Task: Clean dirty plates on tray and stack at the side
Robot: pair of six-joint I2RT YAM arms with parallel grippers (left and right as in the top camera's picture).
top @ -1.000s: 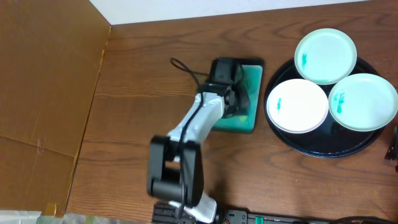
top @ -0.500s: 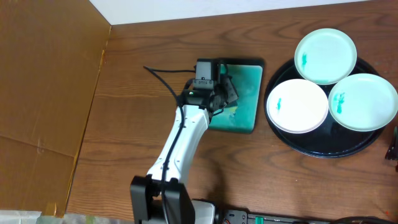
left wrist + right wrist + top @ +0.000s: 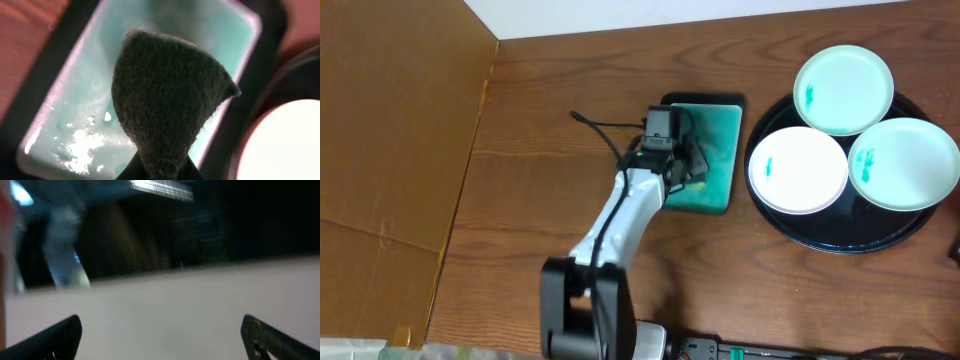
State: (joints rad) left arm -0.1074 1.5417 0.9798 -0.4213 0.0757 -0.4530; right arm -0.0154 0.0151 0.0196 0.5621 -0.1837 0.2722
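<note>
Three plates lie on the round black tray (image 3: 840, 238) at the right: a mint plate (image 3: 843, 90) at the back, a white plate (image 3: 798, 170) at the front left and a mint plate (image 3: 905, 163) at the right, each with a teal smear. My left gripper (image 3: 692, 170) is over the teal dish (image 3: 718, 150), shut on a dark sponge (image 3: 167, 102) held above the wet dish bottom. The white plate's edge shows in the left wrist view (image 3: 285, 145). My right gripper (image 3: 160, 337) is open and empty, only its edge showing at the overhead view's right border.
A brown cardboard panel (image 3: 390, 150) covers the left side of the table. A black cable (image 3: 605, 130) trails from the left arm. A power strip (image 3: 770, 350) lies along the front edge.
My left arm has shifted over the teal dish, first left and back, then slightly right, with the sponge in its jaws. The plates have not moved.
</note>
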